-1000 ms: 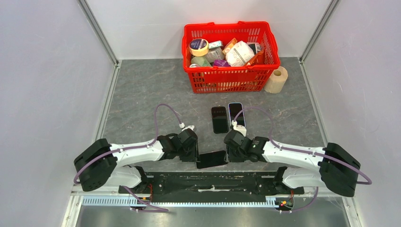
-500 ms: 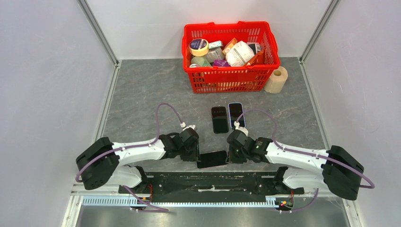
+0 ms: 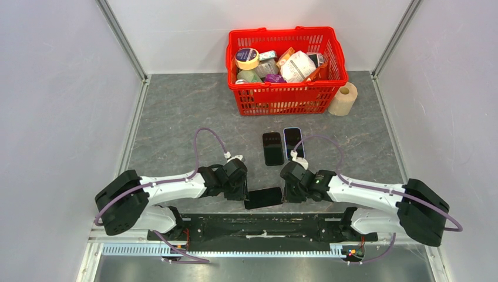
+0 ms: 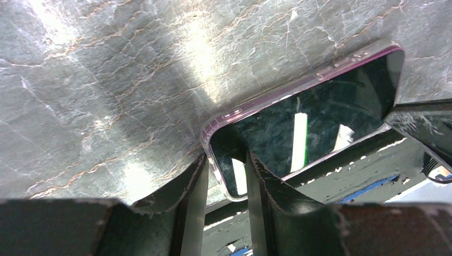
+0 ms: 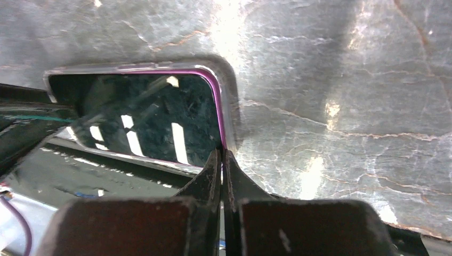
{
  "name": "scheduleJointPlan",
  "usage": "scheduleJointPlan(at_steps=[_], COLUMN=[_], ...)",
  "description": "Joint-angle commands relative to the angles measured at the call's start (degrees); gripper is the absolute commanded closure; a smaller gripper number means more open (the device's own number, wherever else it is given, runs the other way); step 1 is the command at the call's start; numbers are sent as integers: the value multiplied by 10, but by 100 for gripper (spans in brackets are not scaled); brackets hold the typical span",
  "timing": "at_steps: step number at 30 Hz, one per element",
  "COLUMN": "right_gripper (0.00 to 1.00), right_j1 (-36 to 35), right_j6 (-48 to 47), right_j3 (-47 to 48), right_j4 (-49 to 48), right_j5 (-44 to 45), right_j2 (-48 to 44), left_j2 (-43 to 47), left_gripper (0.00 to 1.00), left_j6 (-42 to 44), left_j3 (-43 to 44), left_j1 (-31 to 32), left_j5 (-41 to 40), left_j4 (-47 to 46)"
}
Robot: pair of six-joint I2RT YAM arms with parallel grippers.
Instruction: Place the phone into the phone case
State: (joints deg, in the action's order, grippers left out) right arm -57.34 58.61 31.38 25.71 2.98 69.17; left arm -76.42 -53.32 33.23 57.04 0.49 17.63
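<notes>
Phone (image 3: 263, 198) lay face up at the lower centre of the overhead view, crosswise at the near edge of the grey stone-patterned worktop (image 3: 176, 117). All of it lay just short of that edge, beside the black base rail (image 3: 264, 226). Its dark screen carried bright reflections. A clear phone case (image 4: 298, 85) with a purplish tint wrapped the edges and corners that showed.

The left gripper (image 4: 226, 157) sat at the phone's left end in the overhead view. Its fingers (image 4: 264, 213) stood slightly apart, one over the screen and one just outside the short edge, straddling a corner. Whether they pinched the rim could not be told. The right gripper (image 5: 222, 152) sat at the opposite end. Its fingers (image 5: 205, 186) were clenched together with only a sliver between them, tips touching the short edge near a corner.

Higher in the overhead view a black phone (image 3: 272, 148) and a light-rimmed phone (image 3: 292, 142) lay side by side, apart from the cased one. A red basket (image 3: 288, 87) full of goods stood at the upper centre, with a beige roll (image 3: 343, 98) just to its right.
</notes>
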Motion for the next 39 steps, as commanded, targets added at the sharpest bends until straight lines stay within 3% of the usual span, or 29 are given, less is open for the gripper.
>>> scheduleJointPlan(at_steps=[1,25,32,35,39], right_gripper=[100,100,100,89,67], right_j1=[-40,-114,-108,-94,-61], right_j6=[29,53,47,34,16], right_j3=[-15,84,79,79,70], right_j4=[-46,7,37,65,98], right_j5=[11,109,133,145,154], right_j2=[81,258,188,114,7], left_j2=[-30,-31,-22,-19,-12], left_gripper=[62,63,63,63,63], left_j6=[3,4,4,3,3], left_j3=[-7,-2,-6,-8,-12], left_j1=[2,2,3,3,3], left_j5=[-35,-34,-40,-44,-45], left_j4=[12,9,14,19,20])
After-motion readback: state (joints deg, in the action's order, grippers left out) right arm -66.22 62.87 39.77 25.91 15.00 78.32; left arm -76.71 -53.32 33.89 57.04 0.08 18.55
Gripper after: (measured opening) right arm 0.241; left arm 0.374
